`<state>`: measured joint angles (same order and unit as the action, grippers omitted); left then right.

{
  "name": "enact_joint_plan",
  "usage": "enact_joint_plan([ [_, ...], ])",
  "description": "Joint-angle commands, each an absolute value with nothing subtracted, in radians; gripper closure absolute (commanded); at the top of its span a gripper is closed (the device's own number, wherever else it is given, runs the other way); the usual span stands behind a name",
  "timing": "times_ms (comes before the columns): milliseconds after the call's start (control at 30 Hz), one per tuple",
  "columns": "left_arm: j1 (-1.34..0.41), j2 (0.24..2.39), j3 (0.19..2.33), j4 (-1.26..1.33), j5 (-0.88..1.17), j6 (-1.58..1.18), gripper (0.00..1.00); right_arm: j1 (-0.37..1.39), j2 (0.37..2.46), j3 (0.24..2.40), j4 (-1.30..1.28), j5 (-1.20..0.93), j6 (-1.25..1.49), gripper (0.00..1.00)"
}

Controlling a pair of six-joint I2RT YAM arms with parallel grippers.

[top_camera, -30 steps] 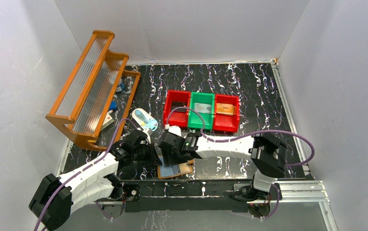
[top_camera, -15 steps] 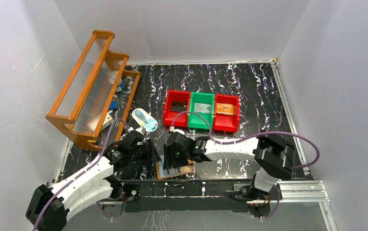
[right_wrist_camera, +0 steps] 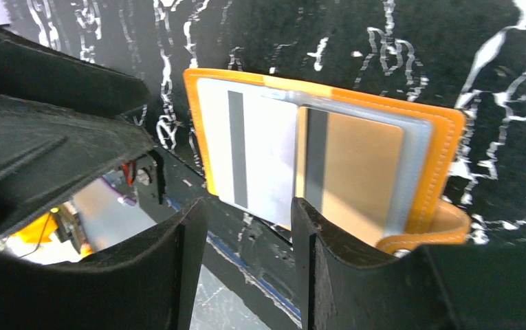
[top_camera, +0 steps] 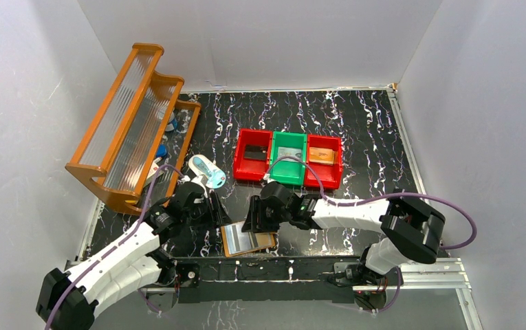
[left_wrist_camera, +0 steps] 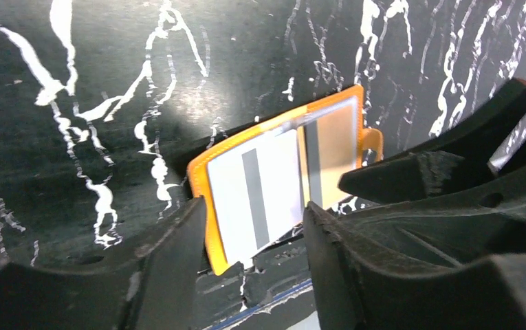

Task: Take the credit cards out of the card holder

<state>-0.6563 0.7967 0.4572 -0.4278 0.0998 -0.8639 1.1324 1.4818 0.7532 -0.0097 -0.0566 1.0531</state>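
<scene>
The orange card holder (top_camera: 268, 240) lies flat at the table's near edge, between my two grippers. A pale credit card (top_camera: 236, 238) with a dark stripe rests on its left half. A tan card (right_wrist_camera: 363, 172) sits under the clear window. My left gripper (top_camera: 213, 208) hovers just left of the holder, open and empty. My right gripper (top_camera: 258, 218) stands open above the holder's far right side, holding nothing. In the left wrist view the pale card (left_wrist_camera: 260, 189) and holder (left_wrist_camera: 203, 185) show between my open fingers (left_wrist_camera: 170, 261). The right wrist view shows the pale card (right_wrist_camera: 253, 151) and the holder's rim (right_wrist_camera: 447, 137).
A row of red and green bins (top_camera: 287, 158) with small items stands behind the grippers. An orange wooden rack (top_camera: 133, 127) leans at the left, with a pale blue-and-white oval item (top_camera: 207, 172) beside it. The metal front rail (top_camera: 301, 265) runs just below the holder.
My left gripper went from shut to open and rose a little. The right gripper turned and moved slightly toward the right, uncovering more of the cards.
</scene>
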Motion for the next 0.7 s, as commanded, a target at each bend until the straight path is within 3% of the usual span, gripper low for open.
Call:
enact_joint_plan([
  [0, -0.659, 0.834, 0.484, -0.349, 0.247, -0.799, 0.52, 1.132, 1.5, 0.743, 0.117, -0.117, 1.08, 0.45],
  [200, -0.66, 0.926, 0.467, -0.244, 0.388, -0.767, 0.61, 1.12, 1.517, 0.702, 0.21, -0.154, 1.103, 0.48],
  [667, -0.664, 1.095, 0.403, -0.236, 0.321, -0.775, 0.71, 1.103, 1.602, 0.672, 0.158, -0.155, 1.118, 0.48],
])
